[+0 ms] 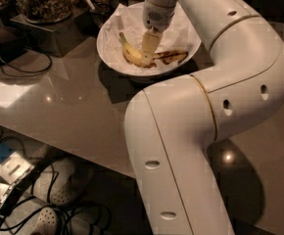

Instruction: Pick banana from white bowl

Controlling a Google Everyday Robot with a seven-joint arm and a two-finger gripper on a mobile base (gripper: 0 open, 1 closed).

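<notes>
The banana (130, 53) lies in the white bowl (103, 53) at the top middle of the camera view, on crumpled white paper. Its yellow end points left and its dark brown-streaked end (174, 57) points right. My gripper (150, 45) reaches straight down into the bowl and sits over the banana's middle, hiding that part. It looks to be touching the banana or just above it.
Glass jars of nuts (44, 1) stand on a metal stand (49, 33) left of the bowl. A black cable (22, 65) lies on the glossy table (73, 111). My white arm (205, 111) covers the right side. Shoes and clutter (59, 185) lie on the floor below the table edge.
</notes>
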